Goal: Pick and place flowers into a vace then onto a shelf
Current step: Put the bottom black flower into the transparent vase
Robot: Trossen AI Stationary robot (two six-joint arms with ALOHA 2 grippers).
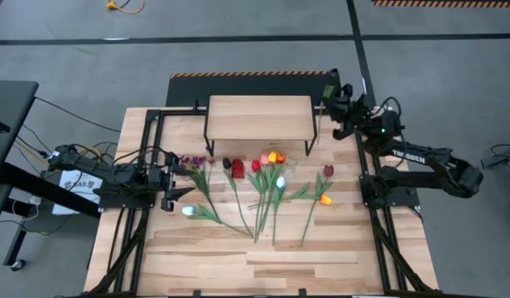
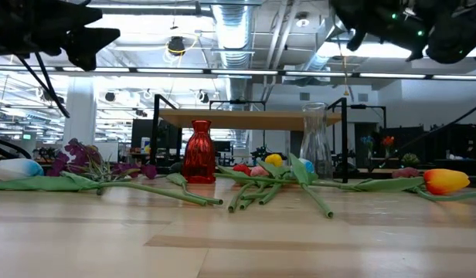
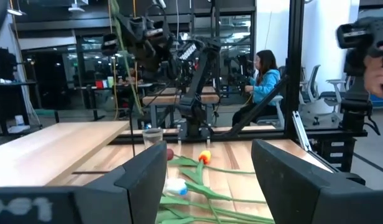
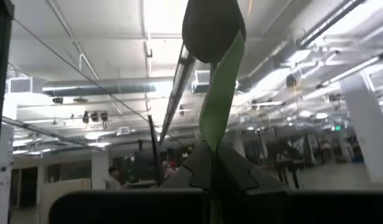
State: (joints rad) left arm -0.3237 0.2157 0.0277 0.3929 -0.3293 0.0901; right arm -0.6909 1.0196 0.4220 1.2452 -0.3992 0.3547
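Note:
My right gripper is raised above the table's far right corner, beside the shelf, and is shut on a near-black tulip. My left gripper hovers open over the left side of the table, near the purple blossoms. The other tulips lie flat on the table in front of the shelf, stems fanned toward the near edge. A red vase and a clear glass vase stand upright among them, below the shelf. My right gripper pinches the tulip's green stem and leaf between its two fingers, a short way below the dark head. The head stands beyond the fingertips. The flower is lifted clear of the table, and its thin stem hangs down below the gripper.
The shelf stands on thin black legs at the table's far middle. Black frame rails run along both sides of the table. Bare plank surface lies toward the near edge. A seated person shows in the room beyond the table.

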